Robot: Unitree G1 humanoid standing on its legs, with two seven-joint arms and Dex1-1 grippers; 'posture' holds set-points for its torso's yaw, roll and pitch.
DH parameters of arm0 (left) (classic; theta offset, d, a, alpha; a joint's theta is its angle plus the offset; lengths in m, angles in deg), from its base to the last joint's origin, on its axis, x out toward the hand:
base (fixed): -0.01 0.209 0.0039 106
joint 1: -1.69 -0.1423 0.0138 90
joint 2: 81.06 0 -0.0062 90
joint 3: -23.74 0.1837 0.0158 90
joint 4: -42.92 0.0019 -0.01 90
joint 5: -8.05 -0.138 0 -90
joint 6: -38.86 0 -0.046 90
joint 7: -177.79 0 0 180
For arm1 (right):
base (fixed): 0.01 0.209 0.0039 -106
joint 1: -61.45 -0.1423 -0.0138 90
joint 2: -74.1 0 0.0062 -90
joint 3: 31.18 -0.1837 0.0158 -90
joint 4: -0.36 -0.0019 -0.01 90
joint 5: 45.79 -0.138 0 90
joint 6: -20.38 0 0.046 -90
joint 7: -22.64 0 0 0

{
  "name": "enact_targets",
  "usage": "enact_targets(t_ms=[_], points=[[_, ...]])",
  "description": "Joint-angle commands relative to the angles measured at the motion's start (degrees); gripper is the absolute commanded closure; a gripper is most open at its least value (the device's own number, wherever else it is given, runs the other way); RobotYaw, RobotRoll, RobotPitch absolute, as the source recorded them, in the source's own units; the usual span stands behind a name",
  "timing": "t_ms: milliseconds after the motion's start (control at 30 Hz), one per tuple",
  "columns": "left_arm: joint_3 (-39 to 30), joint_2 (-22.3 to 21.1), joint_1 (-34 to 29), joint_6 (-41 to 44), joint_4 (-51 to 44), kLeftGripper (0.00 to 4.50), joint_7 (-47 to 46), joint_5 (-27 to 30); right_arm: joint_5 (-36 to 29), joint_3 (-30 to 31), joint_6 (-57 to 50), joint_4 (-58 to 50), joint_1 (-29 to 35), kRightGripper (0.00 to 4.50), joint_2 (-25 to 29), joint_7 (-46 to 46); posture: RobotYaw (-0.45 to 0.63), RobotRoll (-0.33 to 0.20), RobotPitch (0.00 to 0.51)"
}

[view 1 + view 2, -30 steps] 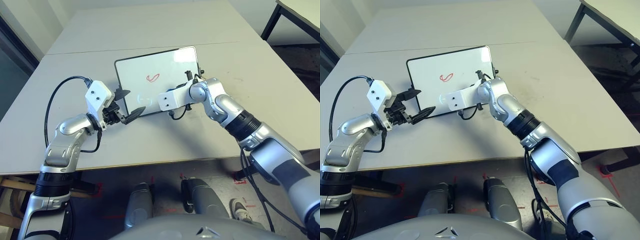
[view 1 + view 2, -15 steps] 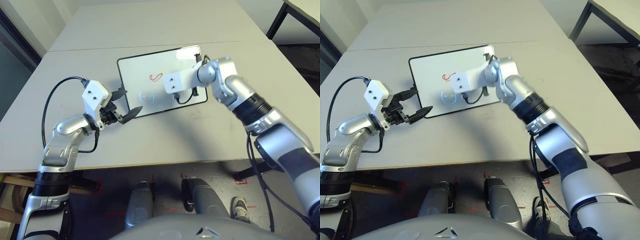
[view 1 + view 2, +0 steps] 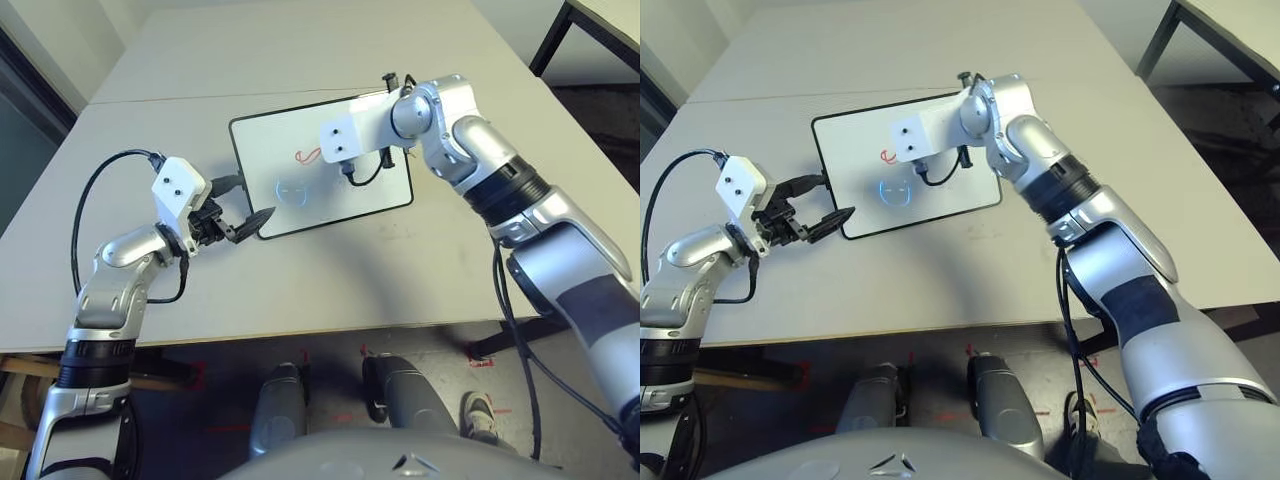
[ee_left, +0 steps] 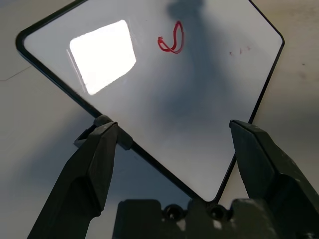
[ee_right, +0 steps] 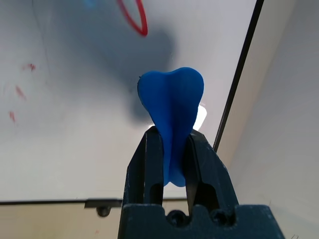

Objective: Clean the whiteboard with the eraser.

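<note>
Right arm shifted toward the far side; red loop still to wipe

Your right gripper (image 5: 173, 132) has moved toward the far edge of the whiteboard (image 3: 335, 198) since a second ago, when it was over the near part. Your left gripper (image 4: 174, 124) has drawn slightly outward, away from the middle of the board.

You have the right fingers closed on the narrow waist of the blue eraser (image 5: 170, 94), with its wide end out in front. It is over the board, between the red loop (image 4: 174, 41) and the right edge, toward the far edge; it is lifted clear of the surface. Your left fingers are wide apart at the board's left edge, straddling its near left corner, with nothing gripped between them. One is right by the side knob (image 4: 124, 138), though contact is hard to judge.

Wiping looks unfinished. Most of the white surface you can see has no red on it, but the loop remains, along with a few faint red specks (image 5: 19, 92) toward the right edge. The pale blue ring (image 3: 895, 192) could be light rather than ink. You likely need to bring the eraser down over the loop, then the specks, while keeping the board from sliding.
</note>
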State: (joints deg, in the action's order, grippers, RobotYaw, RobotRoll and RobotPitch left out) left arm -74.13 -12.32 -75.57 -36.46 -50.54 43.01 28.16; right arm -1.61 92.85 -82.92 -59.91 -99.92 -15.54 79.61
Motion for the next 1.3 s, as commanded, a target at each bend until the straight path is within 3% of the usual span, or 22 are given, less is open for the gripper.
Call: enact_targets(t_ms=[33, 600, 1300], points=[[-0.3, -0.3, -0.4, -1.0, 1.0, 0.00, -0.3, -1.1, -0.2, 1.1, 1.2, 3.4, -1.1, 4.11, -1.8, -1.5, -0.02, 0.000, 0.085], [-0.4, 0.7, -0.4, -3.7, 2.7, 0.00, -1.6, -1.7, 0.3, 2.5, 4.7, 17.4, -3.8, 4.11, -6.4, -9.1, 0.01, 0.000, 0.074], [-0.1, 1.6, -1.1, -4.4, 2.3, 0.00, -2.8, -1.9, 0.8, 5.9, 5.3, 13.3, -1.7, 4.11, -10.2, -7.4, 0.03, 0.000, 0.065]])
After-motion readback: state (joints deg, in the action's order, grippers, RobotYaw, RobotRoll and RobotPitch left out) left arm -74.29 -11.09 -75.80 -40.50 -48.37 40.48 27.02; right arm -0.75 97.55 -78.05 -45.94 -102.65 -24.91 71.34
